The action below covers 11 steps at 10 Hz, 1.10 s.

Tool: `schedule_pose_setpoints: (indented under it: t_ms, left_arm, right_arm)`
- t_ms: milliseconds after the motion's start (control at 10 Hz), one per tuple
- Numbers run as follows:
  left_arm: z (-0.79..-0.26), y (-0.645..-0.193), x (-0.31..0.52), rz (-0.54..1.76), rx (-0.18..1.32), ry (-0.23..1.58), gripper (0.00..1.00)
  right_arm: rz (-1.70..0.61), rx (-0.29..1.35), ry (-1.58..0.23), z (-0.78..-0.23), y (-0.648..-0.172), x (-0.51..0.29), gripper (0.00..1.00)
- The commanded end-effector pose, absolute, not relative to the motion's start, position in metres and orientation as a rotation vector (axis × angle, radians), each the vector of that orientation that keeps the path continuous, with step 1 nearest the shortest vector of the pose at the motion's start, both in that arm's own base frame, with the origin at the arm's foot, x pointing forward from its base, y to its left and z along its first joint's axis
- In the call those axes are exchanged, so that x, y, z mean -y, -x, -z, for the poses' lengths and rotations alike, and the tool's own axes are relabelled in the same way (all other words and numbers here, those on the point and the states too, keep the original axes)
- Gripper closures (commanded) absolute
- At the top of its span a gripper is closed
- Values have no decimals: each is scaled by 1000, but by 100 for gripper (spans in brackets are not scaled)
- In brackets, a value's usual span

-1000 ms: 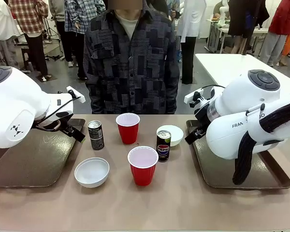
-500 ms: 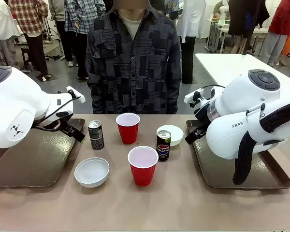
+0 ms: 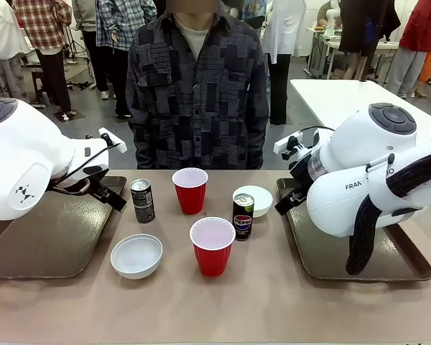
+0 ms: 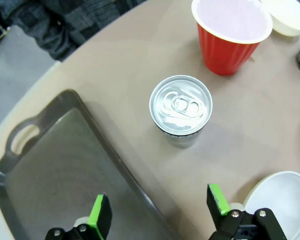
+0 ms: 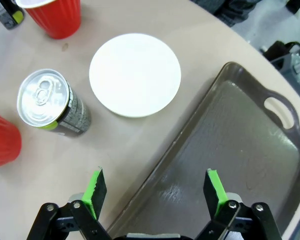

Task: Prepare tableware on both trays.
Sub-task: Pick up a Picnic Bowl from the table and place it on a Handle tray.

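Observation:
Two dark brown trays lie at the table's sides, the left tray (image 3: 36, 244) and the right tray (image 3: 323, 255), both bare. Between them stand a far red cup (image 3: 190, 190), a near red cup (image 3: 212, 246), a dark can (image 3: 142, 200), a Pepsi can (image 3: 243, 216), a near white bowl (image 3: 136, 256) and a far white bowl (image 3: 258, 198). My left gripper (image 4: 158, 207) hangs open above the left tray's rim (image 4: 115, 165), short of the dark can (image 4: 180, 110). My right gripper (image 5: 155, 192) hangs open over the right tray's edge (image 5: 190, 135), near the far bowl (image 5: 135, 74) and Pepsi can (image 5: 50, 102).
A person in a dark patterned shirt (image 3: 197, 86) stands at the far side of the table, hands out of sight. Another white table (image 3: 337, 97) sits behind at the right, with other people farther back.

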<state>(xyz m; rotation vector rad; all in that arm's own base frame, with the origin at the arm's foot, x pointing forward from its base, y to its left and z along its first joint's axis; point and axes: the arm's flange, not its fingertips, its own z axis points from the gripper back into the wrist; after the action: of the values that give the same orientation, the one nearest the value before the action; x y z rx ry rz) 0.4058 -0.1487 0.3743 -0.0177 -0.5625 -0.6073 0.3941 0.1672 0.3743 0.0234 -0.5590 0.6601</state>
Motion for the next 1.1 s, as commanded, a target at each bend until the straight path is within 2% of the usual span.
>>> schedule_pose_setpoints:
  t_ms: [0,400,500,700,800,900,1000]
  left_arm:
    - [-384,-388,142,603,554,0,0]
    - [-426,-283,107,711,399,108,0]
    - [-431,-259,102,748,351,173,0]
    - [-431,-227,93,713,326,194,0]
    - [-432,-223,89,654,326,185,0]
    - [-489,-309,133,739,319,176,0]
    - [-489,-309,133,739,319,176,0]
  right_arm:
    - [-644,485,-43,-392,-368,-174,0]
    - [-541,341,-2,-425,-262,-153,0]
    - [-509,316,25,-427,-240,-145,0]
    - [-445,233,18,-413,-208,-130,0]
    - [-425,243,42,-408,-205,-129,0]
    - [-374,283,117,-406,-220,-130,0]
    - [-462,233,57,-481,-269,-164,0]
